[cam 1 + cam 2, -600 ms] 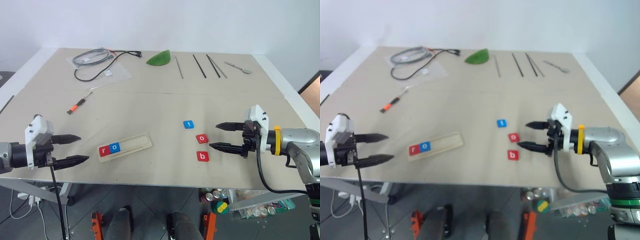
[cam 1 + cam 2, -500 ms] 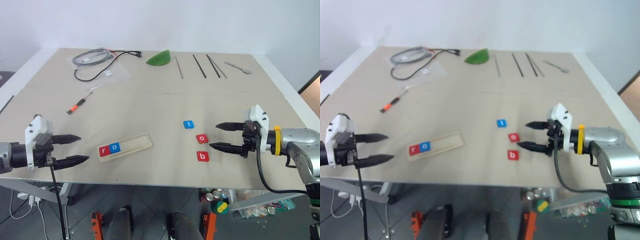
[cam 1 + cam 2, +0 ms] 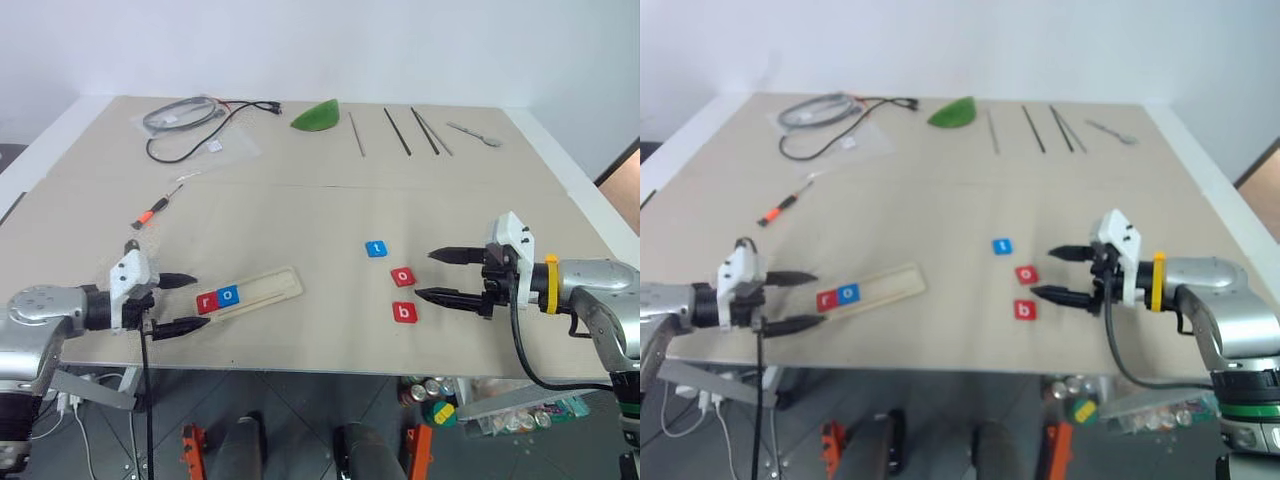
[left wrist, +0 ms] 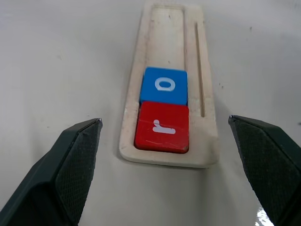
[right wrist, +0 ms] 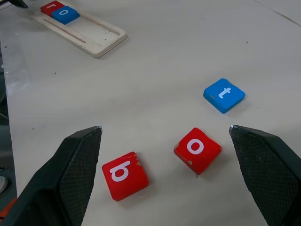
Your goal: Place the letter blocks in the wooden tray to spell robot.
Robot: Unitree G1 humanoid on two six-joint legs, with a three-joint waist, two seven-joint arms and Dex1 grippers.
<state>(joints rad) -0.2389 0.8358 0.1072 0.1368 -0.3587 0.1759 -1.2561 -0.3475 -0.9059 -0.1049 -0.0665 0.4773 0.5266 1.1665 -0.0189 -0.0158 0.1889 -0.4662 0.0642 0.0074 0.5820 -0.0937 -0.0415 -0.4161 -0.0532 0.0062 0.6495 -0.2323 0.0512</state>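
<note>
Wooden tray (image 3: 250,293): on the surface (image 3: 300,210), near front edge, lying at a slant.
Tiles in tray: red "r" (image 3: 207,301) at left end, blue "o" (image 3: 229,295) touching it; rest of groove bare.
Loose tiles: blue "t" (image 3: 376,249), red "o" (image 3: 403,277), red "b" (image 3: 405,313), right of tray, apart from each other.
Left claw (image 3: 180,304): spread wide, just beside tray's left end, pinching nothing.
Right claw (image 3: 432,274): spread wide, just right of red "o", pinching nothing.

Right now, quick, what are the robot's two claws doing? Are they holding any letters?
Left claw: open, holding nothing, at the end of the wooden tray.
Right claw: open, holding nothing, beside the red o block.
</note>
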